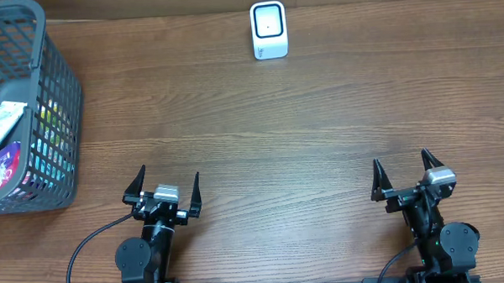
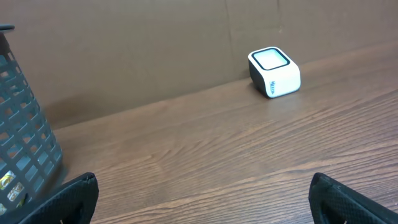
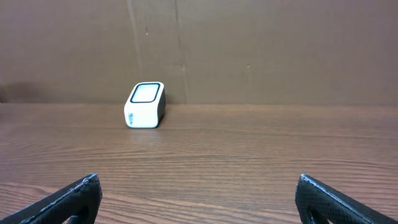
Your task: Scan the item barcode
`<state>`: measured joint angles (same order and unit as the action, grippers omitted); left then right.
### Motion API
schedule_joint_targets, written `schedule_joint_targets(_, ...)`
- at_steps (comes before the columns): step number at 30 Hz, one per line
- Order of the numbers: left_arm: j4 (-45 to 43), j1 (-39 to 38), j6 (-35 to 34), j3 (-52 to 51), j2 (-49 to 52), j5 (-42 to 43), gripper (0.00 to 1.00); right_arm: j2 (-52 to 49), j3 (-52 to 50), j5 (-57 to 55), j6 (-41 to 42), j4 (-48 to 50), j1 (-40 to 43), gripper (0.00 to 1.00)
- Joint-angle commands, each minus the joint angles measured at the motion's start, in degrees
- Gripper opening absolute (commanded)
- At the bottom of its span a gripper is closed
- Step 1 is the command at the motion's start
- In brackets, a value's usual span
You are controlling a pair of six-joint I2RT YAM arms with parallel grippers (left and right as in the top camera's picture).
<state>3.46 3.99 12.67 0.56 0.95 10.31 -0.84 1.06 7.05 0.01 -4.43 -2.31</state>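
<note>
While left fingers [image 1: 137, 184], right fingers [image 1: 376, 181] stand spread, scanner [image 1: 268, 29] lies well ahead

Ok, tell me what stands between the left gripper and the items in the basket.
Only the basket itself: its mesh wall encloses the items, left of the open left gripper, so approach over the rim. Nothing visible lies between basket and scanner.

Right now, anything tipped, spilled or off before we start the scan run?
Nothing stands out. The scanner stands upright at the far side, and the basket sits upright at the left with the packets inside it, none spilled. The left gripper and right gripper are open, empty and apart from both.
</note>
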Motion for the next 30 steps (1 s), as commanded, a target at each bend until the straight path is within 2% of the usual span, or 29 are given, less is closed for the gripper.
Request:
schedule_joint_targets(1, -1.05, 0.07, 1.53, -0.28, -0.68, -0.66, 1.00, 0.68, -0.59, -0.98, 0.15, 1.36, -0.26, 1.00)
schedule_joint_targets(8, -0.74, 0.11, -3.41, -0.28, -0.68, -1.03, 1.00, 0.68, -0.57, -0.98, 0.17, 2.38, -0.26, 1.00)
schedule_joint_targets(10, -0.90, 0.11, -6.12, -0.28, -0.68, -4.44, 1.00, 0.68, -0.59, -1.01, 0.66, 1.81, -0.26, 1.00)
schedule_joint_targets(14, -1.84, 0.11, -14.71, -0.28, -0.68, -16.41, 0.99, 0.68, -0.59, -0.98, 2.91, 0.37, -0.26, 1.00)
schedule_joint_targets(16, -3.17, 0.11, -15.63, -0.28, -0.68, -17.97, 0.99, 0.66, -0.59, -0.94, 4.33, 0.24, -0.26, 1.00)
schedule_joint_targets(24, -4.55, 0.11, -18.47, 0.33, -0.68, -18.16, 1.00, 0.66, 0.17, 0.72, 4.74, -0.11, -0.26, 1.00)
schedule_joint_targets(30, -3.67, 0.11, -20.65, 2.75, -0.48, -15.45, 1.00, 0.37, 5.09, 2.03, 4.72, -1.27, -0.26, 1.00)
